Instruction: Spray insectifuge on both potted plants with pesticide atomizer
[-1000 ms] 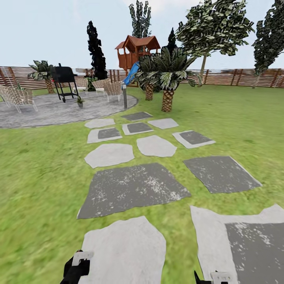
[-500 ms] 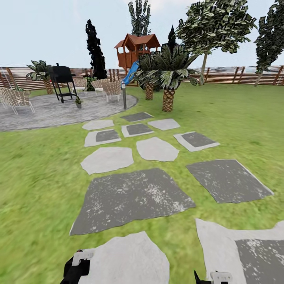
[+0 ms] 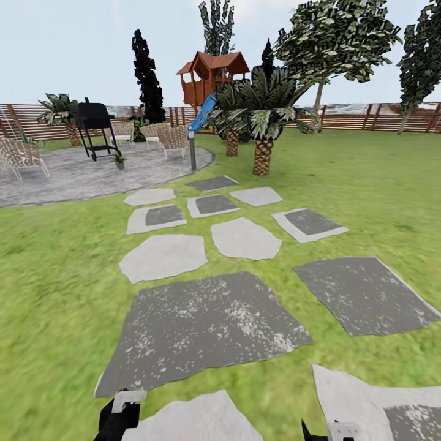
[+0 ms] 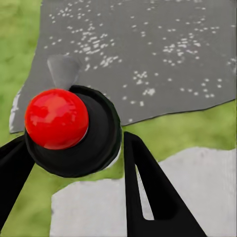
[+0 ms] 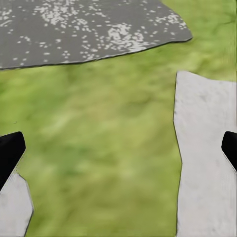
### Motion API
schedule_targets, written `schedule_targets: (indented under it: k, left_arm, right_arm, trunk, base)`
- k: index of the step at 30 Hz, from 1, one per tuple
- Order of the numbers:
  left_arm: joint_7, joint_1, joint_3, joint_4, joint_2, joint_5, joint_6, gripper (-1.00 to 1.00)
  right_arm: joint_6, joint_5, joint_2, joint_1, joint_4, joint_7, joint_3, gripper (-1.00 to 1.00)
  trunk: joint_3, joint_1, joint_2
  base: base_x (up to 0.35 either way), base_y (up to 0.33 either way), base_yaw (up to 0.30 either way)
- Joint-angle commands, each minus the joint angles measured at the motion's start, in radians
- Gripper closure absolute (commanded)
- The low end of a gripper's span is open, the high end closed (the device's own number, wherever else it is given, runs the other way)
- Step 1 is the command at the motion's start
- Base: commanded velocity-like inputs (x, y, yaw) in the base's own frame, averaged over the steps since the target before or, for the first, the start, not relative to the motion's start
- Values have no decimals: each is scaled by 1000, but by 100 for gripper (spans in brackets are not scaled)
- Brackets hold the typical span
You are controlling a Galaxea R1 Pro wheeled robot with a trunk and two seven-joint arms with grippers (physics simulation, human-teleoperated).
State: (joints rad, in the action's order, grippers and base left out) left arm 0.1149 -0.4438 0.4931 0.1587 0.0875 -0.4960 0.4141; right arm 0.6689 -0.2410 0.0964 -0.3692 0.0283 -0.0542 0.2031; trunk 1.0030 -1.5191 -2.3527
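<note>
Lawn (image 3: pixel 55 263) of the garden spreads around a path of pale and dark stepping stones (image 3: pixel 202 324), which leads up to a round grey patio (image 3: pixel 79 171). On the patio, beside the black grill (image 3: pixel 95 125), stands one small potted plant (image 3: pixel 119 160) in a little pot; it is too far to see any specks on its leaves. A grey lamp post (image 3: pixel 192 149) stands at the patio edge, with two palms (image 3: pixel 260 122) near it on the grass. On the patio are wicker chairs (image 3: pixel 173 139), and behind it a wooden playhouse (image 3: pixel 211 76) and the slatted fence (image 3: pixel 367 116).

The left pincer (image 4: pixel 74 187) hangs over grass and a pale stone, its black fingers (image 4: pixel 143 187) spread apart with nothing between them; a red ball (image 4: pixel 56 117) on a black mount sits beside them. The right pincer (image 5: pixel 118 148) is wide open over grass, holding nothing.
</note>
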Motion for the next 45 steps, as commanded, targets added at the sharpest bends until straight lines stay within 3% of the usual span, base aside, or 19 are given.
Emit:
schedule_targets:
  k: [1, 45]
  left_arm:
    - [8, 0, 8, 1, 1, -1, 2, 100]
    - [8, 0, 10, 1, 1, -2, 2, 100]
  right_arm:
    - [3, -11, 0, -1, -1, -6, 6, -100]
    - [3, -11, 0, -1, -1, -6, 5, -100]
  trunk:
    - [1, 0, 0]
    - [1, 0, 0]
  base:
    - [341, 0, 0]
    - [341, 0, 0]
